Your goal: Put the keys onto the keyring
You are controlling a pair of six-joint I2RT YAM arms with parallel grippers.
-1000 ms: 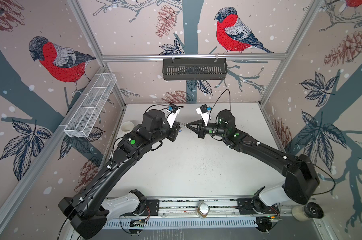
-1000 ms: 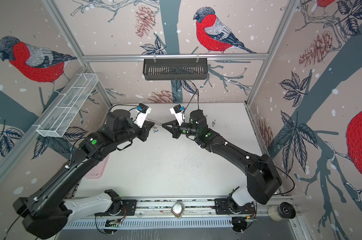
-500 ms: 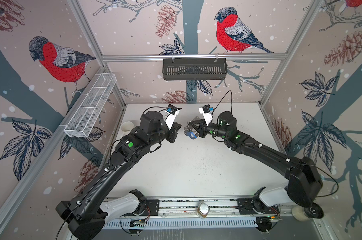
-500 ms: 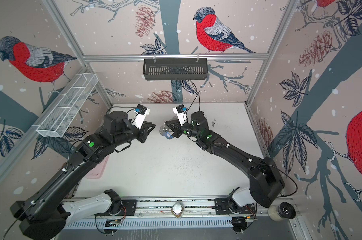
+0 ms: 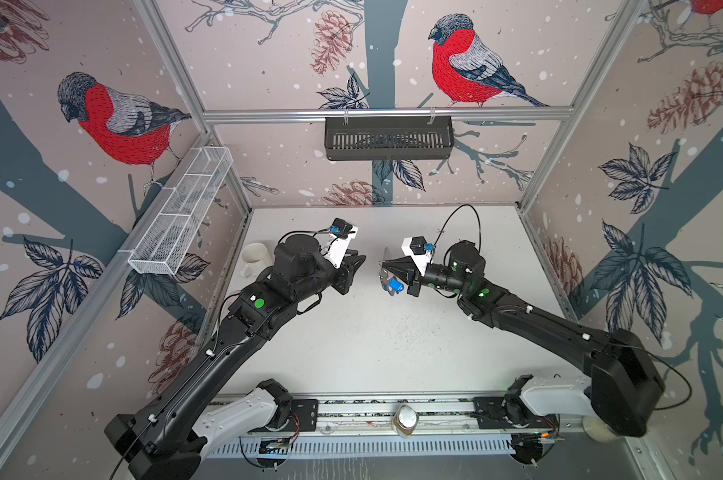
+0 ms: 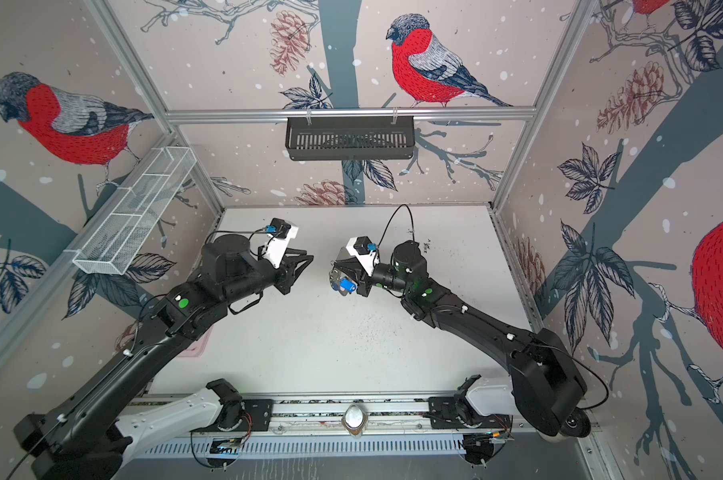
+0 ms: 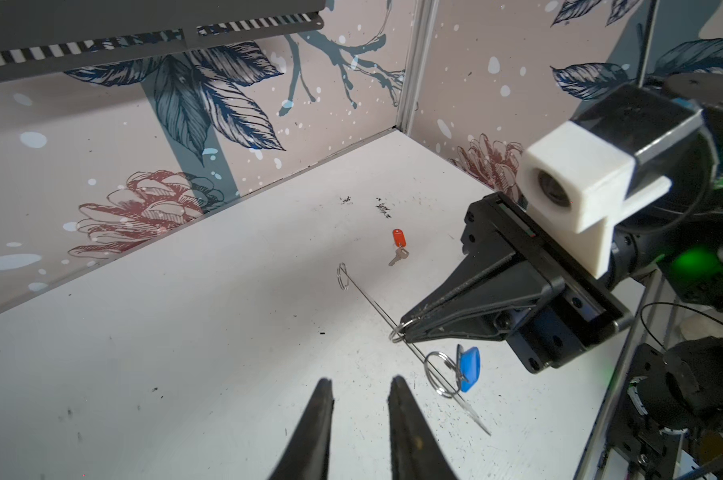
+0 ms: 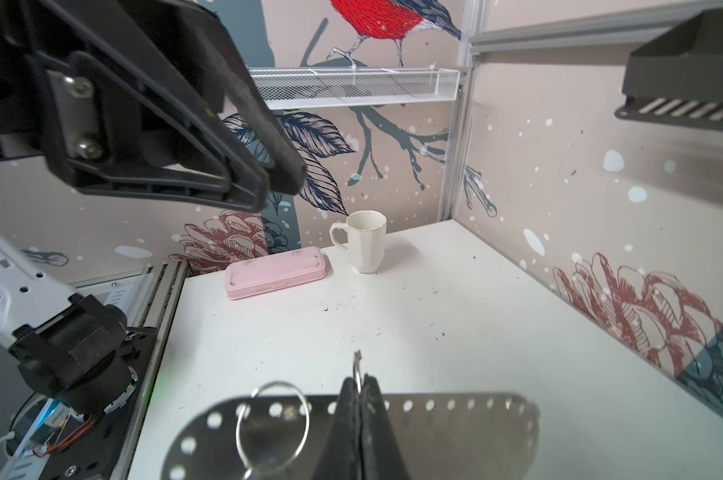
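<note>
The keyring (image 8: pixel 455 436) is up off the table, a thin flat plate of dull grey metal with small round holes along its rim; my right pincer (image 8: pixel 357 386) is clamped on its edge, jaws pressed together on the plate and a small wire loop; from my left wrist it shows edge-on, little more than a line. A split ring (image 8: pixel 274 383) of bright wire hangs through one hole; a blue tag (image 7: pixel 469 370), a glossy plastic oval, dangles from such a ring under the plate, though I cannot tell whether a key hangs with it. The red key (image 7: pixel 398 254) lies flat on the white table (image 7: pixel 185 332), well apart from the plate, its oval red tag (image 7: pixel 399 239) attached; so one is on, I judge, and one remains. My left pincer (image 7: pixel 360 380) holds nothing, its jaws a narrow gap apart, pointed mostly sideways toward the plate. To do this well I would widen a little; come down on the plump tag rather than the thin blade, which offers little to catch; and hold the plate steady while the ring is fed.
</note>
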